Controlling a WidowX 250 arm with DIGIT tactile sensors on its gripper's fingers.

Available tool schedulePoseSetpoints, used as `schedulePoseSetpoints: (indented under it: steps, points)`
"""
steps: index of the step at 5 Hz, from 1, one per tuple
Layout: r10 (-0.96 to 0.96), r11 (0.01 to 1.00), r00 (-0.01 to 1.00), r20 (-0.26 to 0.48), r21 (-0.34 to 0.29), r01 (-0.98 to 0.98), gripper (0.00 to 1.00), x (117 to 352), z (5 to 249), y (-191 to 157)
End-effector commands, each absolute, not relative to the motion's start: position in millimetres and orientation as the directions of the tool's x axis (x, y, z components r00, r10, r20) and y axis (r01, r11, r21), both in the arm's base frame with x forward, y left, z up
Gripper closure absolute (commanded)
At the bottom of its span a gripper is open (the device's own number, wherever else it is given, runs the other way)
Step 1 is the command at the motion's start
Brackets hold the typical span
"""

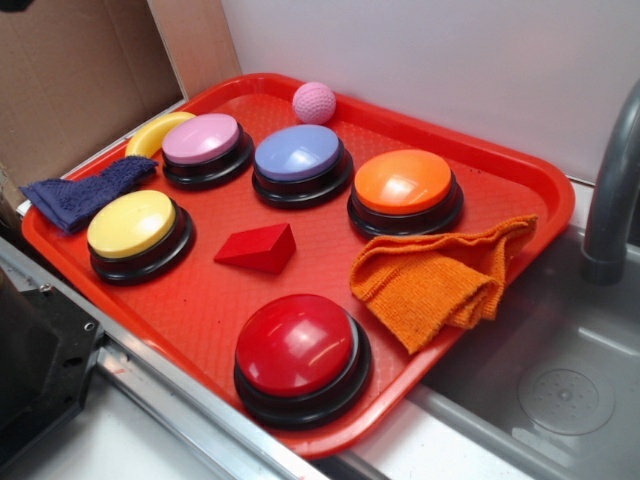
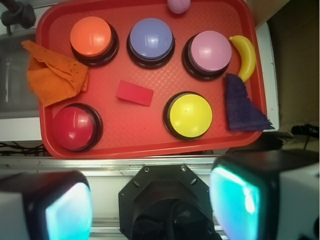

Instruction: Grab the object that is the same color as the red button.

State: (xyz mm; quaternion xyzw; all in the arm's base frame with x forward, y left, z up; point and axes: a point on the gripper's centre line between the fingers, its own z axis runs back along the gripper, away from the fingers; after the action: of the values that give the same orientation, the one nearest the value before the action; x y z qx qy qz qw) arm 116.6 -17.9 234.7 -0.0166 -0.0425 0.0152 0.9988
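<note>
Resting on red tray [image 1: 520, 175], red wedge block [image 1: 257, 248] just behind red button [image 1: 298, 345], gripper [image 2: 150, 205] wide open, empty, well before tray.

Red wedge [image 2: 134, 93] lies between buttons on tray [image 2: 150, 142].

- Lab test rig posing as a kitchen: steel sink [image 1: 560, 390] and grey faucet [image 1: 612, 200] right beside the red tray [image 1: 540, 190]
- Cardboard backdrop [image 1: 70, 70] behind the tray
</note>
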Motion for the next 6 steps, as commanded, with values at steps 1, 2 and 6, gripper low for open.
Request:
schedulePoseSetpoints:
  steps: [1,2,6]
  points:
    - [0.032,0.999,0.996,0.084,-0.035,-0.029,0.00,117,235,-18]
    - [-0.117,0.993,0.986,0.116,-0.003,0.118,0.00,135,215,-23]
    - [-0.608,0.794,0.767,0.206,0.126,0.595,0.00,194,104,-45]
